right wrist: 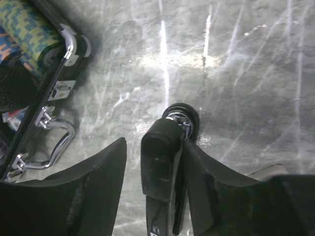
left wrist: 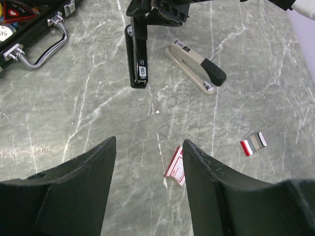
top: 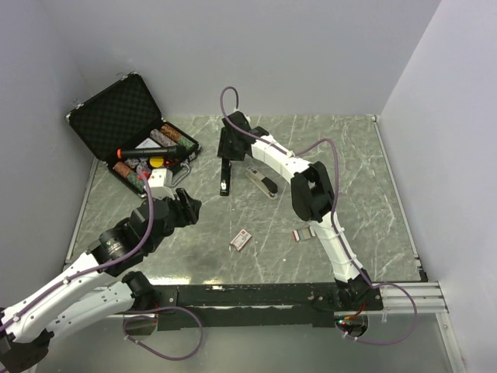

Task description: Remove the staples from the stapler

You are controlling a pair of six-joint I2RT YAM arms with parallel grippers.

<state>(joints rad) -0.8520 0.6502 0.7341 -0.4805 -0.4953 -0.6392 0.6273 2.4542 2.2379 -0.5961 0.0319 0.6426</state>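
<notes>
A black stapler [top: 225, 177] lies on the marble table, long axis toward me; it also shows in the left wrist view [left wrist: 138, 56]. My right gripper [top: 226, 152] is over its far end. In the right wrist view the jaws straddle the stapler's front end [right wrist: 165, 147]: the right finger [right wrist: 206, 177] touches it and a gap remains at the left finger, so the gripper [right wrist: 156, 147] is open. My left gripper [top: 189, 203] is open and empty, above bare table [left wrist: 150, 142], with a red-and-white staple box [left wrist: 174, 168] just beside its right finger.
A beige stapler with a black handle [top: 265, 183] lies right of the black one. A small red, grey and white pack [top: 302, 233] lies mid-table. An open black case [top: 128, 116] with poker chips stands at the back left, its handle [left wrist: 42, 49] facing the table.
</notes>
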